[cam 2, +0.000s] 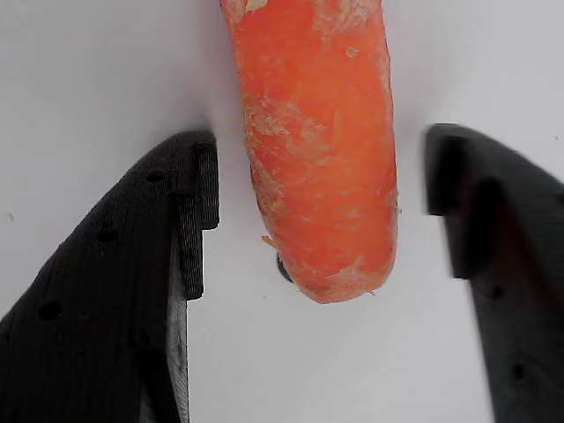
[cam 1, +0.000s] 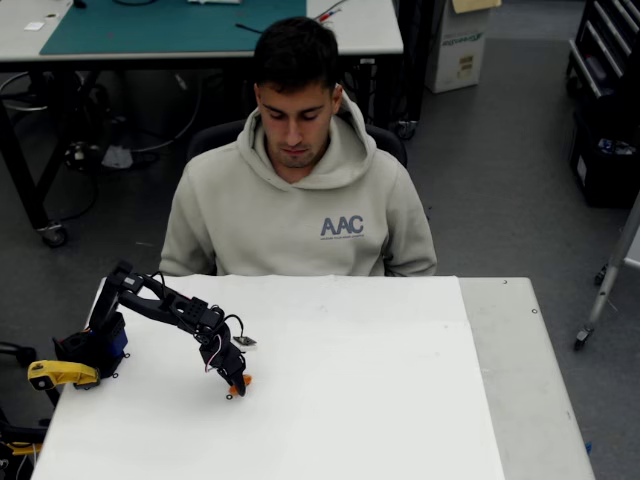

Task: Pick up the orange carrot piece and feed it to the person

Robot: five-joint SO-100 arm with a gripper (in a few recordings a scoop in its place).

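Carrot piece (cam 2: 319, 150) lies between the parted fingers (cam 2: 123, 291), untouched.

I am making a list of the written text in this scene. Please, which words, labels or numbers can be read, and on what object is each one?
"AAC": printed in dark letters on the chest of the person's hoodie, overhead view.
A smaller line under "AAC": too small to read.
Print on the cardboard box on the floor at the top right: blurred, not readable.
The wrist view, with the orange carrot piece between the fingers of the gripper, shows no text.
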